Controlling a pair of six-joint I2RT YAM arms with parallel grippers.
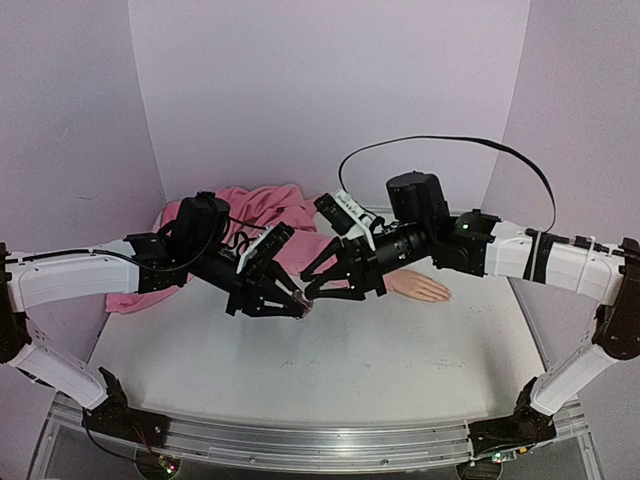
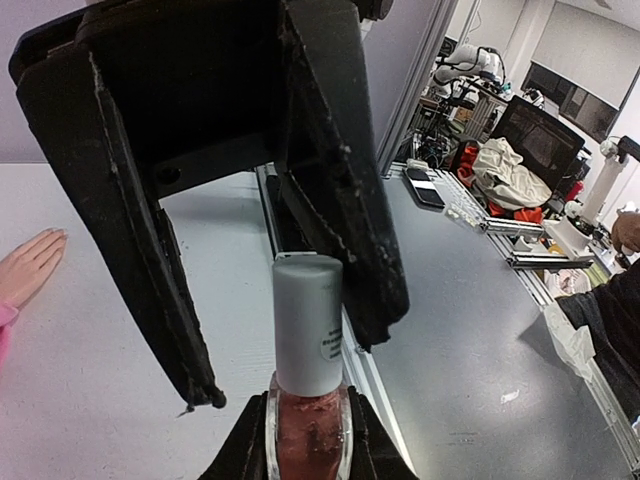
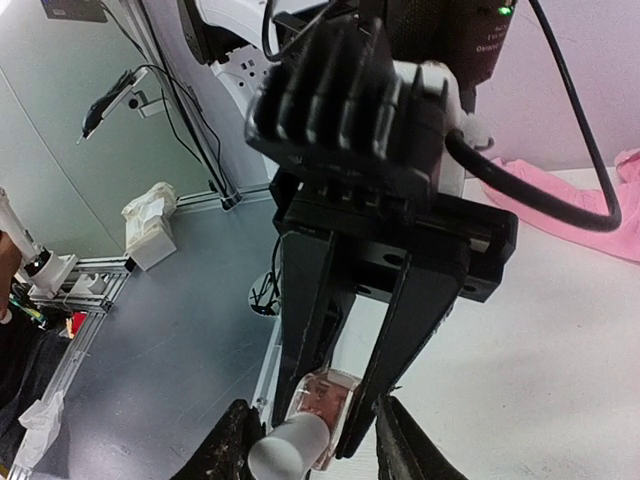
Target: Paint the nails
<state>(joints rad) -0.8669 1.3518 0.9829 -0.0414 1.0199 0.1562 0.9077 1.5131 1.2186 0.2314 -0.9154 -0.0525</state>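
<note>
My left gripper (image 1: 298, 304) is shut on the glass body of a tiny pinkish polish bottle (image 2: 308, 438) and holds it above the table. Its pale grey cap (image 2: 308, 325) points toward my right gripper (image 1: 320, 283). In the right wrist view my right gripper (image 3: 312, 404) is open, and the cap (image 3: 285, 452) lies between its fingers. The peach mannequin hand (image 1: 421, 288) lies flat on the table to the right, behind the right arm. It also shows in the left wrist view (image 2: 30, 265). Its nails are too small to make out.
The hand's pink sleeve (image 1: 255, 212) lies bunched at the back left, behind the left arm. The white table (image 1: 330, 365) ends at a metal rail (image 1: 300, 440) in front. Lilac walls (image 1: 330, 90) close the back and sides.
</note>
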